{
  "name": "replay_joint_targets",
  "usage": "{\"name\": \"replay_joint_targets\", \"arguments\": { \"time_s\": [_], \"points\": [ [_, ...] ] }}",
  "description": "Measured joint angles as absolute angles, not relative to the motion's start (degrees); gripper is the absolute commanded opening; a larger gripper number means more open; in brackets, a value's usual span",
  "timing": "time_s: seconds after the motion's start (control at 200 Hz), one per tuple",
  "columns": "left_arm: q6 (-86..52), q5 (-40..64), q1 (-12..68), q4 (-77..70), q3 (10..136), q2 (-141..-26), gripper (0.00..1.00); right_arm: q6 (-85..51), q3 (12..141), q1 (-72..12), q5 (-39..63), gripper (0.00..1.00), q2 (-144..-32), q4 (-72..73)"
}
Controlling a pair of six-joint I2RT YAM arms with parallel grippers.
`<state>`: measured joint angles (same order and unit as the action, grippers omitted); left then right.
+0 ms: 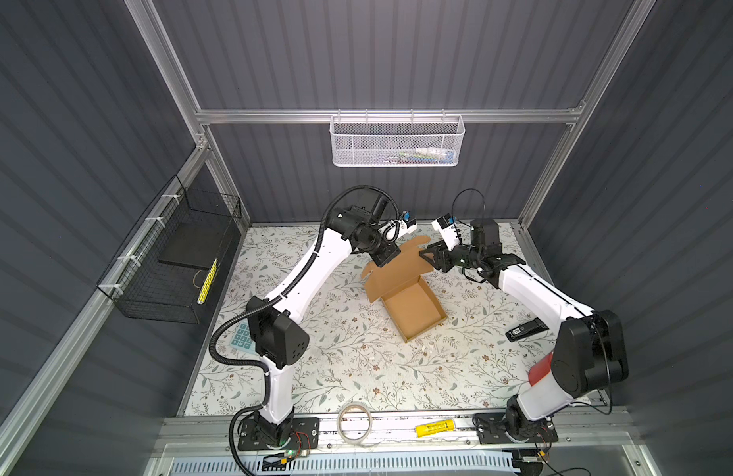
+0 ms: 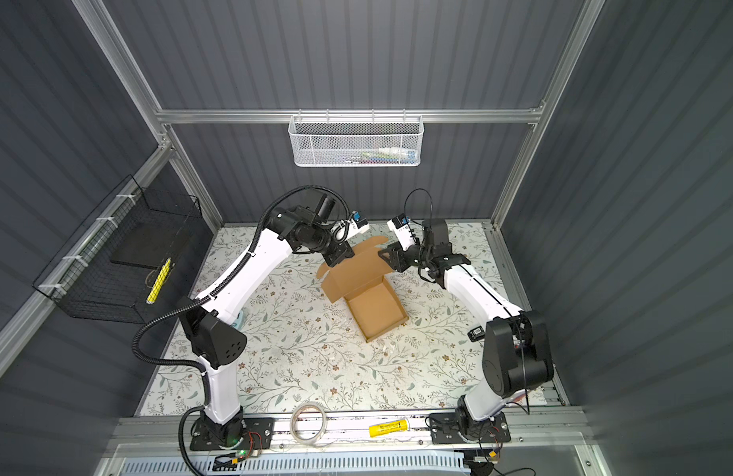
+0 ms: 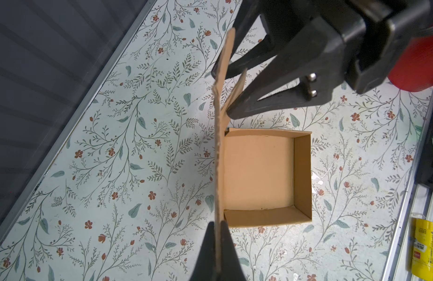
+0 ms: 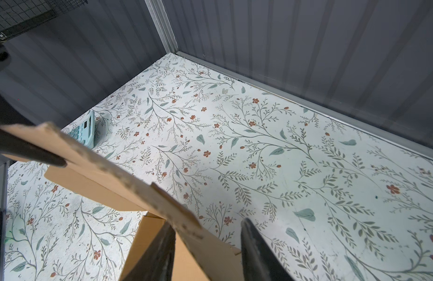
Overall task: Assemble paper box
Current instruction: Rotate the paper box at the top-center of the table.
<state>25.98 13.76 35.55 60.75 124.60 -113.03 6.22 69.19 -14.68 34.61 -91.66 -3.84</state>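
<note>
Shows, on a flowered table [image 1: 335,362], a left gripper [image 1: 380,260] clamped shut on the left end of the raised lid of an open brown paper box [image 1: 414,309], then a right gripper [image 1: 425,253] at the lid's right end, jaws apart astride its edge.

Lab robot cell: aluminium frame [image 1: 274,116], grey panelled walls [image 1: 356,53]

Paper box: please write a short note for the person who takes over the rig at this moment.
Left gripper: shut on an edge of the raised lid.
Right gripper: open, jaws astride the lid's other end, not clamped.
Paper box: middle of the table, tray walls up, lid standing open.
Done: tray formed.
To do: probably fold the lid flaps, then close and tuck the lid.
</note>
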Motion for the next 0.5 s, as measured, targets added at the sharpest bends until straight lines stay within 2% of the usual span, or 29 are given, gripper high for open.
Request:
{"name": "replay_joint_targets", "arguments": {
  "time_s": [0.5],
  "points": [
    [25.91,13.67,35.70,60.10,125.01,-113.16,0.00,5.52,69.14,-16.05,32.25,0.27,-91.77,-3.44]
  ]
}}
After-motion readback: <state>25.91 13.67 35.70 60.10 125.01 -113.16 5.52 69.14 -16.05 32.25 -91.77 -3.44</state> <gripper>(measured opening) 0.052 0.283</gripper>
